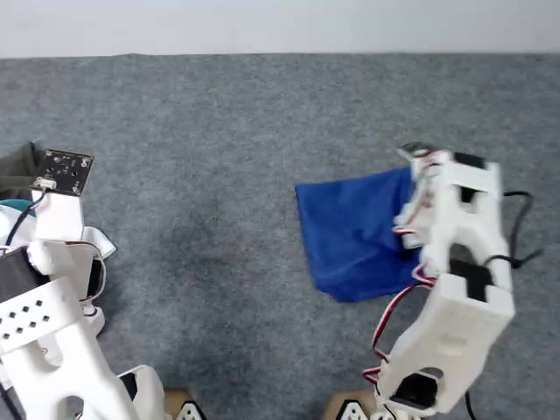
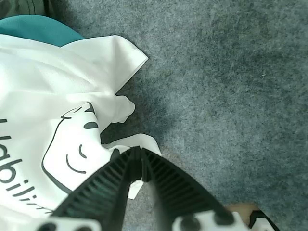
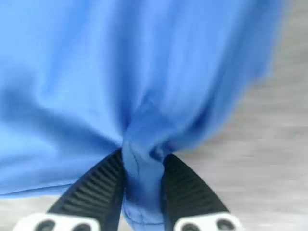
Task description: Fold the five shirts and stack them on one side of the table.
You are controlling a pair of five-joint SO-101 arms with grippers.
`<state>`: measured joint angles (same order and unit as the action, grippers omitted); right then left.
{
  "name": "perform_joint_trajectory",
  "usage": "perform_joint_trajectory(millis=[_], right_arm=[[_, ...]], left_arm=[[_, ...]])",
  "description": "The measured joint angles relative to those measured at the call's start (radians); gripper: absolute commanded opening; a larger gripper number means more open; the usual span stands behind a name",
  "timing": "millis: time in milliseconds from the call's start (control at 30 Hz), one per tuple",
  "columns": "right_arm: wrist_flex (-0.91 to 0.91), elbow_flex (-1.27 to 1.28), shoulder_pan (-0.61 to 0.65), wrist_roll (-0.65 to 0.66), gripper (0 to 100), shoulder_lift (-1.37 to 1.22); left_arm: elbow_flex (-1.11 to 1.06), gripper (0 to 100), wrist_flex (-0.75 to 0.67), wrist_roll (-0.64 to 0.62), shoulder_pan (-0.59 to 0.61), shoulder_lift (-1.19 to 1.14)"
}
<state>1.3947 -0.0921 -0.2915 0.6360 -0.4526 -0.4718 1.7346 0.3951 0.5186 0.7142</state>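
Grey tabletop (image 1: 219, 131), one blue shirt (image 1: 354, 232) in right tool (image 3: 142, 159), perhaps three shirts (image 2: 48, 96) apart.

We had loads of room across the middle of the table (image 1: 219, 149); the blue shirt (image 1: 350, 232) blocked the right and the shirt pile (image 2: 43, 96) crowded the left edge.

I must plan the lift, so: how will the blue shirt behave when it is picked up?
Probably floppy: the blue shirt bunches into a fold where the right end effector pinches it. It would likely hang and drag, since most of it lies flat on the table. It seems light, being thin cloth.
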Motion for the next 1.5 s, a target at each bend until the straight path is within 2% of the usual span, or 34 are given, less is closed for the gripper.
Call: perform_joint_trajectory(millis=[133, 233, 400, 567, 733, 967, 1167, 1333, 1500], right_arm=[[-0.04, -0.167, -0.049, 0.256, 1.0, 0.0], [-0.078, -0.264, -0.046, 0.365, 1.0, -0.023], [-0.157, -0.325, -0.023, 0.423, 2.4, -0.126], [-0.167, -0.325, -0.015, 0.413, 19.4, -0.14], [-0.152, -0.325, -0.015, 0.164, 30.2, -0.081], [0.083, -0.33, 0.026, -0.364, 30.9, 0.066], [0.253, -0.33, 0.097, -0.767, 32.4, 0.078], [0.267, -0.33, 0.127, -0.936, 38.1, -0.002], [0.258, -0.33, 0.127, -0.988, 38.0, -0.135]], left_arm=[[0.0, 1, 0.0, 0.0, 0.0, 0.0], [0.0, 1, 0.0, 0.0, 0.0, 0.0], [0.0, 1, 0.0, 0.0, 0.0, 0.0], [-0.009, 1, 0.0, 0.0, 0.0, 0.0], [-0.049, 1, 0.0, 0.0, 0.0, 0.0], [-0.064, 1, 0.0, 0.0, 0.0, 0.0], [-0.064, 1, 0.0, 0.0, 0.0, 0.0], [-0.064, 1, 0.0, 0.0, 0.0, 0.0], [-0.064, 1, 0.0, 0.0, 0.0, 0.0]])
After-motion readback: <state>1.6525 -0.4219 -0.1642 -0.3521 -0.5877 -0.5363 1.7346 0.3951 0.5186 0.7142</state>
